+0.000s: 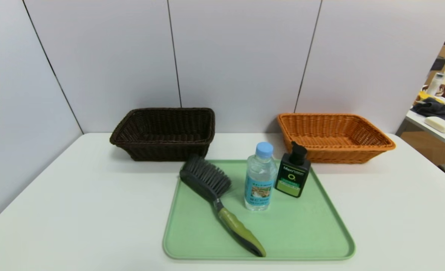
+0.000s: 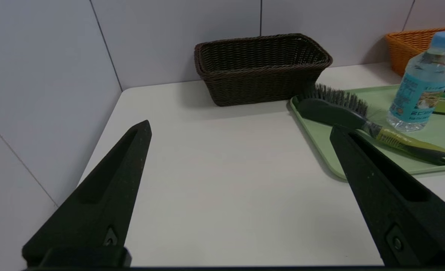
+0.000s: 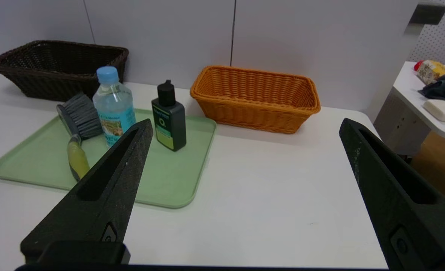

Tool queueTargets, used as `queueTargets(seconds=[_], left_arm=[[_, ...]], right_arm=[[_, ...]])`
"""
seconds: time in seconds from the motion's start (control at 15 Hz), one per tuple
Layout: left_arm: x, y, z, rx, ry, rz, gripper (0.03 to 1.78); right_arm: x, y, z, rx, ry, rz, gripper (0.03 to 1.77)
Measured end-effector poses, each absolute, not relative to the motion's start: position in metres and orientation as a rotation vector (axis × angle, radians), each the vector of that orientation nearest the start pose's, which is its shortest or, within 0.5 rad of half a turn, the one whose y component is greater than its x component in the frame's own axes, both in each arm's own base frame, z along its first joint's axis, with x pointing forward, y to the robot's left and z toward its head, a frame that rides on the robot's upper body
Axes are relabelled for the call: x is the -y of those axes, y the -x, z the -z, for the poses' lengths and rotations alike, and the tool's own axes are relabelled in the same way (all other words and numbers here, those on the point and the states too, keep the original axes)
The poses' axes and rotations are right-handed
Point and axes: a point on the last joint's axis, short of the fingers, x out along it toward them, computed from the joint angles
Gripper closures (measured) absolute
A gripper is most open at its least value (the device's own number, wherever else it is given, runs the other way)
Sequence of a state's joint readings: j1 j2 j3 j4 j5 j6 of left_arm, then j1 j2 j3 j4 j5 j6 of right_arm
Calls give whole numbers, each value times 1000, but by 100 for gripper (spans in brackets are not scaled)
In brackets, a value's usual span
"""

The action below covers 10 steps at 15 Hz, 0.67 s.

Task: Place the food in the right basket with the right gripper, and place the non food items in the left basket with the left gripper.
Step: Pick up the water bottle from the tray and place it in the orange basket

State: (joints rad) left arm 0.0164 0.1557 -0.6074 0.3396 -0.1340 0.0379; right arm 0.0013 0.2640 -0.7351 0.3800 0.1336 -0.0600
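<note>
Nearest the head camera: green tray (image 1: 320, 233) on the white worktop (image 1: 75, 210), carrying three items.

Brush (image 1: 216, 199): dark grey bristles, olive-green handle, lying on the tray's left half, bristle head toward the far edge, handle running toward the near edge.

Water bottle (image 1: 260, 178): clear, light blue cap, blue label, upright at the tray's middle, just right of the brush head.

Pump bottle (image 1: 293, 176): black, green label, upright near the tray's far right corner, just beside the water bottle and apart from it.

Left basket (image 1: 164, 132): dark brown wicker, on the worktop behind the tray's far left corner, against the wall panels. Nothing shows inside.

Right basket (image 1: 333, 136): orange wicker, on the worktop behind the tray's far right corner, just behind the pump bottle. Nothing shows inside.

Left gripper (image 2: 241, 130): seen in the left wrist view only, above bare worktop left of the tray, fingers spread wide, holding nothing.

Right gripper (image 3: 245, 126): seen in the right wrist view only, above worktop right of the tray, fingers spread wide, holding nothing.

Side table (image 1: 439, 133): at right beyond the worktop, with assorted clutter.
</note>
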Motion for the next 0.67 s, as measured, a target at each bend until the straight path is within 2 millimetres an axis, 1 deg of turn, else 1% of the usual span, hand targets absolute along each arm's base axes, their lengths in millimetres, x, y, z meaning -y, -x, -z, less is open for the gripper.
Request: queueTargets(seconds=[0.2,0.33,0.47,0.67], left_arm=[[4,58,-232,84,-44,139,12],[4,46,-248,53,-42,142,12],[4,32,-258,11,-39,146,12],[5,13,-264,-55,-28,186,12]], right_arm=[[-4,50,-273,81,67,-171,9],[-4,37,-295,63,74,-195,9],[-5,22,-314,22,81,-243,9],[-8,-1,-328,-74,68,-372,9]])
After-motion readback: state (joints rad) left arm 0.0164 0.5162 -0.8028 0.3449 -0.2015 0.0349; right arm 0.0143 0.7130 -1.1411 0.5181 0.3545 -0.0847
